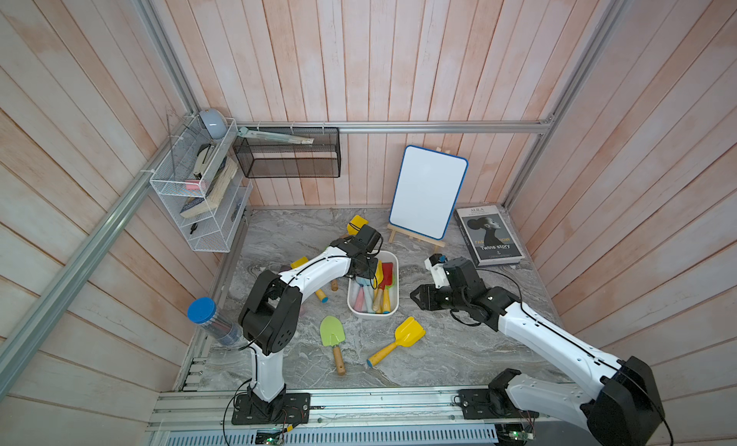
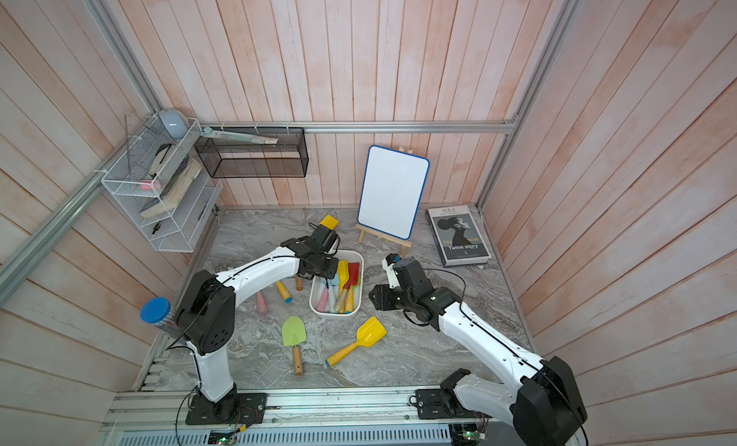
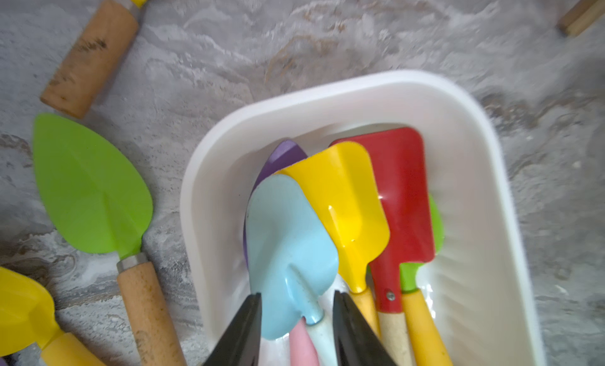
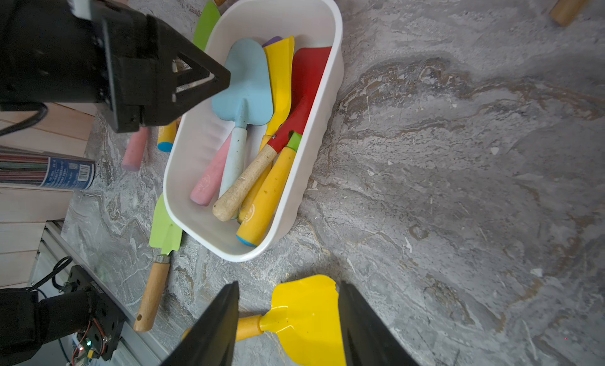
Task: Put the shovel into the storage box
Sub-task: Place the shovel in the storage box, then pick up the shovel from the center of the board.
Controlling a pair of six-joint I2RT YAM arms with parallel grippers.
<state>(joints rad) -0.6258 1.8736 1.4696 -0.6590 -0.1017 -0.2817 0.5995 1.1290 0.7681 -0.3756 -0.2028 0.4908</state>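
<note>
Left hand (image 3: 298, 294), jaws apart, hovers over the blue shovel (image 3: 288, 243) in the storage box (image 3: 360, 83) (right hand (image 4: 288, 284) also apart).

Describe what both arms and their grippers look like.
The left arm and right arm have glossy white link shells with black joint housings and black bases. Thin black cables run along them. The fingers are black, tapered, triangular wedges.

Pink plank walls (image 1: 359, 65); grey marbled floor (image 1: 458, 344); aluminium frame rail (image 1: 438, 127).
</note>
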